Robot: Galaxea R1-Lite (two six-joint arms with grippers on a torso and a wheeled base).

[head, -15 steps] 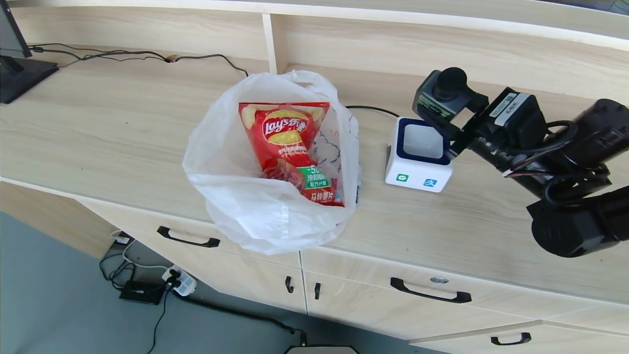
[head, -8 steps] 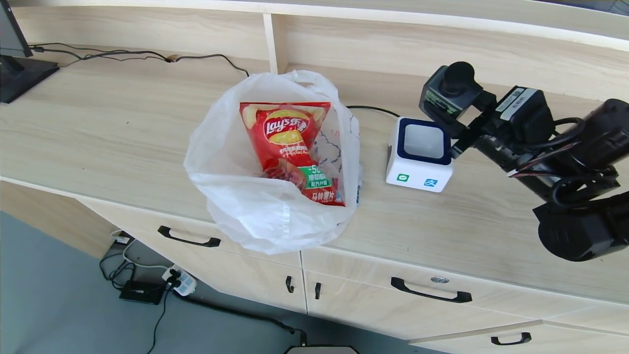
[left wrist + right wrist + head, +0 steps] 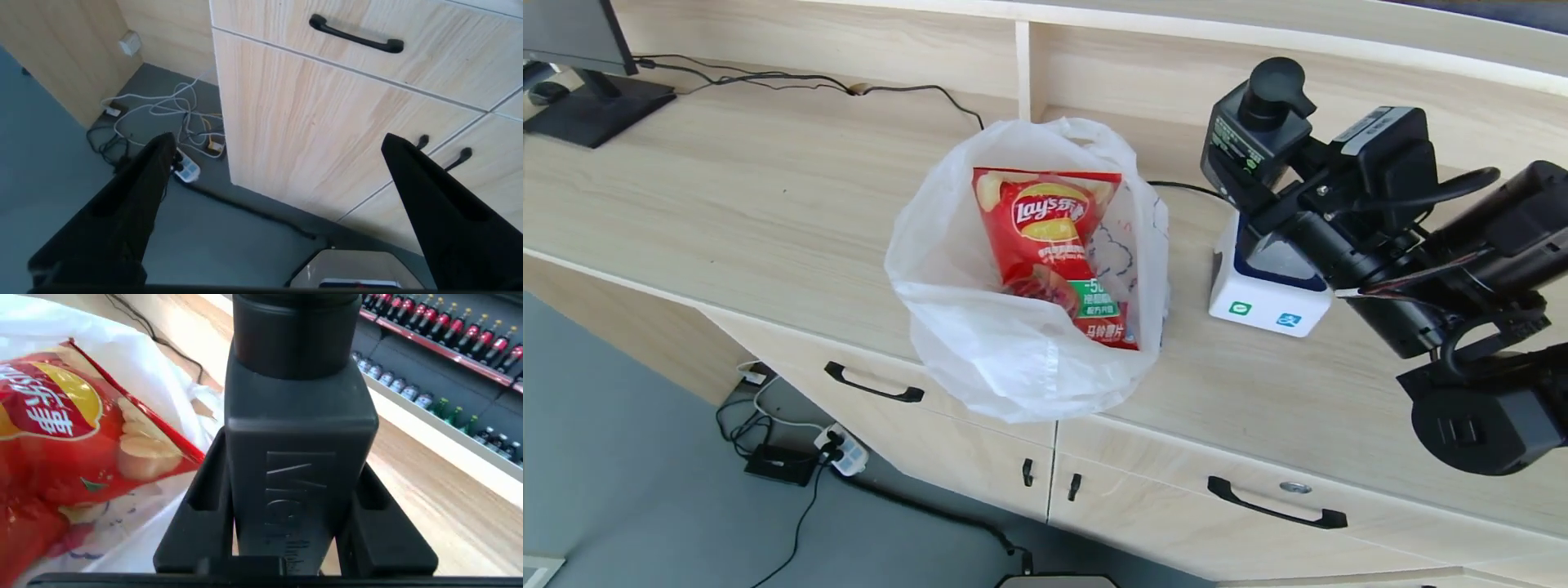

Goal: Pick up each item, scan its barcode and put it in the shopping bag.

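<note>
A dark pump bottle is hanging in the air, pinched across its squarish body by the right tool, directly over the white scanner that is sitting on the pale wooden surface. The scanner is standing at 3 o'clock from the white plastic shopping bag, just beside it. The bag is gaping open with 1 red crisp packet already leaning inside.

In the right wrist view, the 2 fingers are pressing on opposite flat faces of the bottle, below the pump collar.

The bottle is looking rigid and probably fairly heavy if full (liquid would be shifting its weight). Its smooth plastic may be slippery, so the flat sides seem the safest hold. The pump head is likely the weak part and best left alone.

The left tool is spread wide and carrying nothing, low in front of the drawers.
</note>
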